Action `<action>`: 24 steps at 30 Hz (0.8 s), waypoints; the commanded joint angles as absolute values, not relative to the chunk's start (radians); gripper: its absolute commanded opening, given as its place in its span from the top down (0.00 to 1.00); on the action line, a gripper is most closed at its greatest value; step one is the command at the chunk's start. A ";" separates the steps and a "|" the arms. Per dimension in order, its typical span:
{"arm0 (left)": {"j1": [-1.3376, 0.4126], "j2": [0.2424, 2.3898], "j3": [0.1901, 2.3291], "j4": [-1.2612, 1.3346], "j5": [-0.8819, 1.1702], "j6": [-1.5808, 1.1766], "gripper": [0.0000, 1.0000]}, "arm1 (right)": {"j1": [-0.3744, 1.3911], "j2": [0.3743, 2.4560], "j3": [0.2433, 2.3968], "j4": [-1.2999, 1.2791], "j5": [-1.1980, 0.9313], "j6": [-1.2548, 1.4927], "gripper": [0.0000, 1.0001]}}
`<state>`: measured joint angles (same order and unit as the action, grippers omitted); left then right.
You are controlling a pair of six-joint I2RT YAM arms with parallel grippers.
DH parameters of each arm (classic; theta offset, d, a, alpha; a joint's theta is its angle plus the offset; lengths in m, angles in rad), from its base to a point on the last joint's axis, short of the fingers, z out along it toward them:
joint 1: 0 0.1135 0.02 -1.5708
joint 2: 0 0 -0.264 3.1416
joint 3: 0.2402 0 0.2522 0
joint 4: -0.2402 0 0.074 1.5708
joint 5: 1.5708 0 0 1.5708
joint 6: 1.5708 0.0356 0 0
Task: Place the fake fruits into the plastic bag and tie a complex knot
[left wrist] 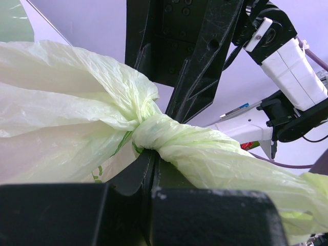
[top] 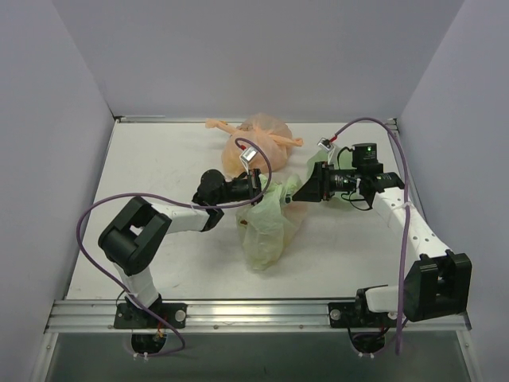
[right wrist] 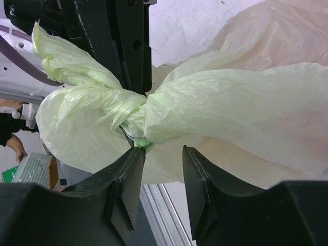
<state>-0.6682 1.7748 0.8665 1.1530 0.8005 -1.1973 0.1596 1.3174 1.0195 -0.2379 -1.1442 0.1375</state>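
The pale green plastic bag (top: 266, 227) lies mid-table, its neck twisted into a knot (left wrist: 154, 130). My left gripper (top: 258, 189) is shut on the twisted plastic right at that knot, its fingers (left wrist: 146, 169) pressed together beneath it. My right gripper (top: 291, 199) faces it from the right with its jaws apart. Its fingertips (right wrist: 134, 154) stand just under the knot (right wrist: 130, 115) and the bag's body (right wrist: 230, 102), with nothing clamped between them. The fake fruits are hidden inside the bag.
A peach-orange knotted bag (top: 258, 143) lies behind the green one, near the back wall. Something pale green (top: 348, 200) shows partly under the right arm. White walls close three sides, and an aluminium rail (top: 254, 312) runs along the near edge.
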 commanded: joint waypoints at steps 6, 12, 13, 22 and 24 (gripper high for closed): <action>-0.678 1.759 0.911 1.223 0.816 -1.200 1.00 | 0.170 1.318 1.052 -0.187 -1.232 0.143 0.62; -0.678 1.764 0.920 1.226 0.822 -1.201 1.00 | 0.183 1.336 1.071 -0.183 -1.249 0.138 0.63; -0.677 1.763 0.920 1.227 0.822 -1.201 1.00 | 0.181 1.342 1.071 -0.181 -1.252 0.138 0.63; -0.676 1.755 0.900 1.230 0.827 -1.195 1.00 | 0.181 1.328 1.057 -0.169 -1.281 0.135 1.00; -0.672 1.750 0.897 1.230 0.827 -1.189 1.00 | 0.176 1.327 1.057 -0.172 -1.287 0.132 1.00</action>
